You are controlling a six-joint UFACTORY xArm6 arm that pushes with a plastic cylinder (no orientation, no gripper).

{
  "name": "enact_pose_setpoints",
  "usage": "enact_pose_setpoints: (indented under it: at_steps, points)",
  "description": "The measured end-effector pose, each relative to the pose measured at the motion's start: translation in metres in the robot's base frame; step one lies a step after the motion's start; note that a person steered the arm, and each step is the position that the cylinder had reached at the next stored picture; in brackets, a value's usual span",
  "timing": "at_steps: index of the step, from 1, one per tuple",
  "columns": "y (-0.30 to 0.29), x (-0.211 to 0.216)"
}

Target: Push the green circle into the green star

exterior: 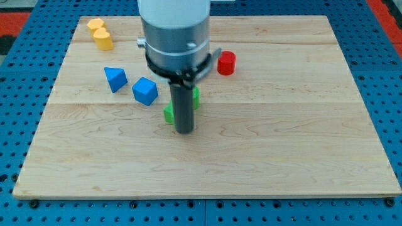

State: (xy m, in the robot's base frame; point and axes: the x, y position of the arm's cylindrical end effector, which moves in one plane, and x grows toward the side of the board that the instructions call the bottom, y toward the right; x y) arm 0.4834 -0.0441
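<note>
My end effector is only a straight dark rod with no jaws to open or close, so it grips nothing; my tip (184, 131) rests on the wooden surface (282, 150) a little to the view's left of centre, below the wide grey cylinder of the arm (174, 31) that fills the view's top middle. Two green blocks sit right behind the rod and are mostly hidden by it. One green block (168, 113) peeks out at the rod's left edge, just above my tip and apparently touching the rod; the other green block (196, 98) shows as a sliver at the rod's right edge, slightly higher in the view. I cannot tell from these slivers which is the circle and which is the star, nor whether the two touch each other behind the rod. To the view's left of the rod lies a blue cube (145, 91), and further left a blue triangular block (115, 78), the two near each other but apart. At the view's top left two yellow blocks stand close together, a yellow hexagonal block (95, 25) and a yellow heart-shaped block. A red cylinder (226, 63) stands to the view's right of the arm, well apart from the green pair.
</note>
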Motion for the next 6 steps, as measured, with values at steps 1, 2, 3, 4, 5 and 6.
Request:
enact_pose_setpoints:
  at_steps: [1, 2, 3, 4, 5, 6]
  points:
    - [-0.008, -0.046]
    - [0.031, -0.042]
    - [0.079, -0.007]
    - [0.148, -0.030]
    - [0.101, -0.057]
    - [0.030, -0.062]
